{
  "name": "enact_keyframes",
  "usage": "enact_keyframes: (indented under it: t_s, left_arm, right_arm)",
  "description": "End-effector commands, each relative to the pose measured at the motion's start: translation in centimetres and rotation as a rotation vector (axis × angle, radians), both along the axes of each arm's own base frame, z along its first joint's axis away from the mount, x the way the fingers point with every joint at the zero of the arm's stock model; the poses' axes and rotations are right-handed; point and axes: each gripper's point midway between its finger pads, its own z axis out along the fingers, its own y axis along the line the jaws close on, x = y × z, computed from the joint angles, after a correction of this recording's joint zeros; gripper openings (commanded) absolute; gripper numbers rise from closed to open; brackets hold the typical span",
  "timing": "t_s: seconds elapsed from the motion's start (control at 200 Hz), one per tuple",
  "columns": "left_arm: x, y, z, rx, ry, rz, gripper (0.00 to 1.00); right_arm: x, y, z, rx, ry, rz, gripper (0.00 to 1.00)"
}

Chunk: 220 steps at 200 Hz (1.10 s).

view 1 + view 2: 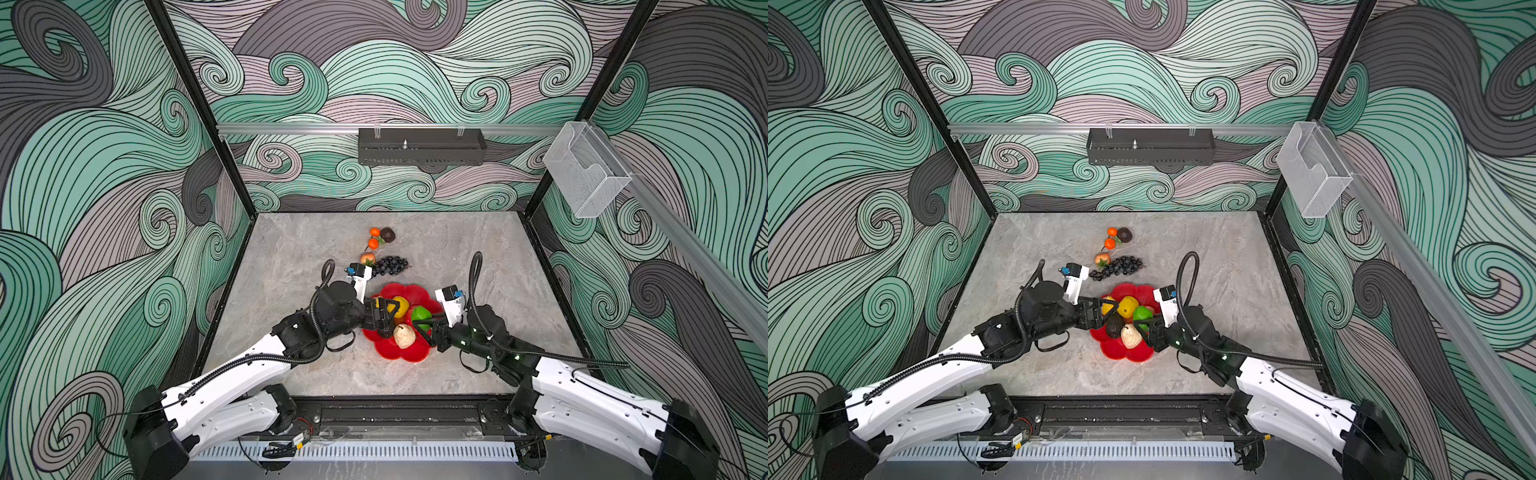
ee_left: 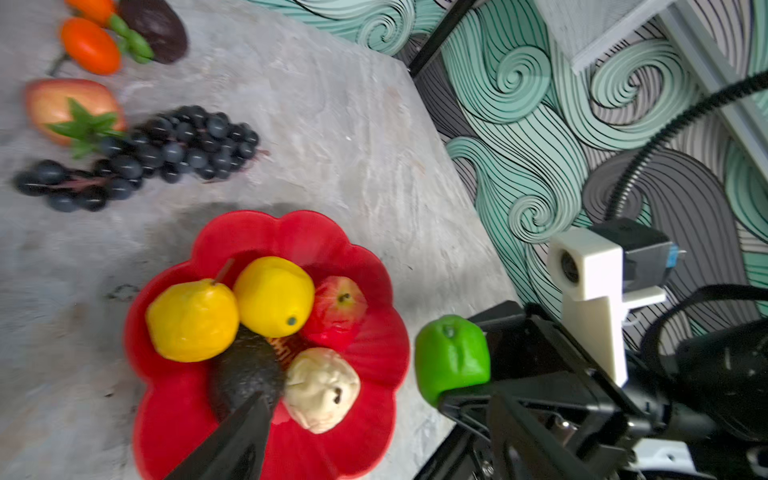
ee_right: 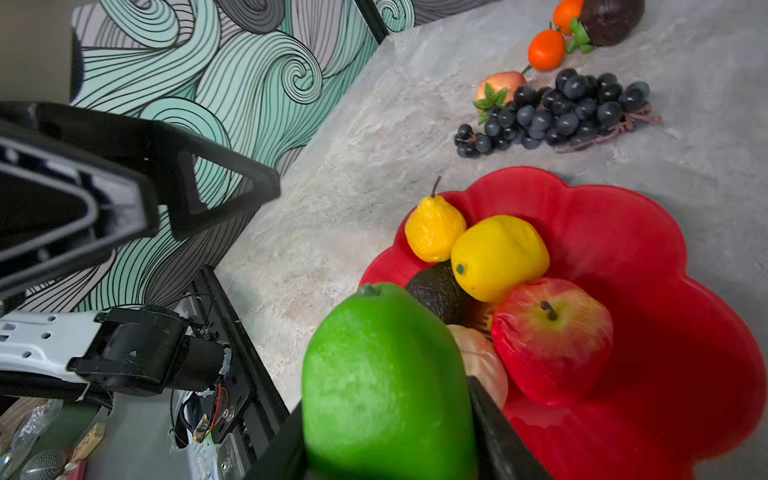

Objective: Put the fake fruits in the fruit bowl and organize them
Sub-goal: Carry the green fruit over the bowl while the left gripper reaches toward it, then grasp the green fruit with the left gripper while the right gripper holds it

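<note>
Lime [image 3: 374, 353] lengthwise in right pincer [image 3: 384, 399], nub outward

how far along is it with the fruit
Done: yellow pear, lemon, red apple, avocado and cream pear lie in the red bowl. In hand: the right gripper holds the lime at the bowl's edge. Left on the table: grape bunch, two tangerines, a dark fruit, a peach-coloured fruit.

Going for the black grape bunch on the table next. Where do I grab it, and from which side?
I'd take the grape bunch across its thick part, straight down from above, closing across its short width. It lies flat on the table, tapering to a thin tail, and the leafy peach-coloured fruit sits against the narrow half, so stay toward the fat end.
</note>
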Motion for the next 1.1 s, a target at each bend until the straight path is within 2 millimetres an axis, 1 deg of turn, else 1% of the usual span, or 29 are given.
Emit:
enact_keyframes:
  t_s: [0.0,0.14,0.265,0.475,0.565,0.751,1.011,1.096]
  left_arm:
    - [-1.1,-2.2,1.4,-0.044,0.011,-0.091,0.84]
    - [-1.5,-3.5,1.3,-0.047,0.022,-0.123,0.85]
    - [-1.8,-4.4,1.1,-0.049,0.037,-0.140,0.85]
    - [-2.2,-5.4,1.1,-0.062,0.053,-0.171,0.84]
    - [-2.2,-5.5,1.0,-0.062,0.056,-0.174,0.81]
    - [-2.6,-6.1,1.3,-0.080,0.064,-0.209,0.68]
    - [-2.8,-6.6,0.9,-0.073,0.081,-0.235,0.60]
    - [-2.9,-6.7,0.7,-0.071,0.085,-0.240,0.59]
  right_arm:
    - [0.5,0.3,1.5,0.023,-0.107,-0.024,0.48]
    - [-0.3,0.5,1.1,0.017,-0.138,-0.009,0.48]
    - [-0.9,0.7,1.2,0.019,-0.164,0.006,0.49]
    - [-1.2,1.1,1.6,0.018,-0.202,0.013,0.49]
    - [-1.3,1.3,1.8,0.018,-0.216,0.016,0.49]
    - [-1.4,1.7,2.0,0.012,-0.227,0.022,0.49]
    - [-1.5,2.1,2.1,0.011,-0.233,0.025,0.50]
    - [-1.5,2.1,2.1,0.010,-0.233,0.023,0.50]
